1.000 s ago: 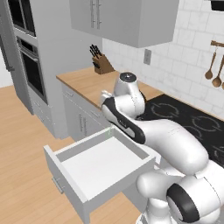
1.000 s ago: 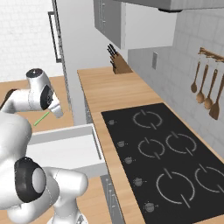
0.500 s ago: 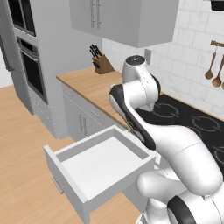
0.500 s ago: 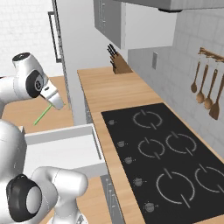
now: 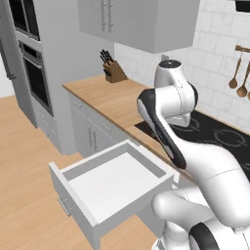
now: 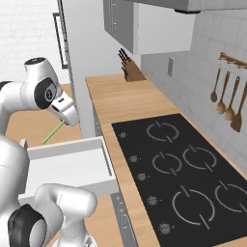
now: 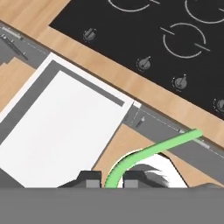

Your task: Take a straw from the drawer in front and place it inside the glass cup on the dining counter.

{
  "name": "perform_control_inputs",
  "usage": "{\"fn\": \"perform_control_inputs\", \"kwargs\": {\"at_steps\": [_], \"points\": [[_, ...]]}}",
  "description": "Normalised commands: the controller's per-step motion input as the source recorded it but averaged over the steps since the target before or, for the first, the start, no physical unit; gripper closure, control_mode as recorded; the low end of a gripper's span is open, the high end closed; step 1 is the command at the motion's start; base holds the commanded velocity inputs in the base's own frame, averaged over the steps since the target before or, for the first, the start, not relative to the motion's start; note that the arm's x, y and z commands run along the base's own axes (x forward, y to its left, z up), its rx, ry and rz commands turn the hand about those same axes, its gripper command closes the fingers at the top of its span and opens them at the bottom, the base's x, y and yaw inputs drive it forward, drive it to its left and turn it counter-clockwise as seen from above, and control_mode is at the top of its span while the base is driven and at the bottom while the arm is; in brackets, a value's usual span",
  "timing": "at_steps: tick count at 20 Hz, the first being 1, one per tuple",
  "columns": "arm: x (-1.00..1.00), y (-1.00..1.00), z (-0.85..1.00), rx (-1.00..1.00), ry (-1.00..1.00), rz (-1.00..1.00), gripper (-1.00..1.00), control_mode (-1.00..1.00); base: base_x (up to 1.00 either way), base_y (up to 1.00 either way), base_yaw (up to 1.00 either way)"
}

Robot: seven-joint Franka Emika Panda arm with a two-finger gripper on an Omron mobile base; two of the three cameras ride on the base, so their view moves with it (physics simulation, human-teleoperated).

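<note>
Kitchen cabinets, open drawer [image 5: 110, 183] pulled out below the wood surface [image 6: 120, 103].
Fingers [image 7: 108, 178] clamped on the green straw [image 7: 153, 151], which juts out beyond them, high above the drawer.

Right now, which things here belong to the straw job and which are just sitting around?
Belongs to the job:
- straw, held in the shut hand
- drawer, open, white inside

Just sitting around:
- black cooktop
- knife block
- hanging wooden spoons
- wall oven
</note>
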Motion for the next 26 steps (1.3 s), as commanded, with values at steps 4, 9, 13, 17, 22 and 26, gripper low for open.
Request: {"fn": "perform_control_inputs", "kwargs": {"at_steps": [4,9,13,17,22,26], "points": [[-0.09,-0.04,0.0,0.0,0.05,0.0,1.0,1.0,-0.29,0.0,0.0],[0.0,0.0,0.0,0.0,0.0,0.0,1.0,1.0,-0.99,0.19,0.11],[0.0,0.0,0.0,0.0,0.0,0.0,1.0,1.0,-0.37,0.51,0.88],[0.0,0.0,0.0,0.0,0.0,0.0,1.0,1.0,-0.16,0.48,0.97],[0.0,0.0,0.0,0.0,0.0,0.0,1.0,1.0,0.0,0.47,0.88],[0.0,0.0,0.0,0.0,0.0,0.0,1.0,1.0,0.41,0.38,0.43]]}}
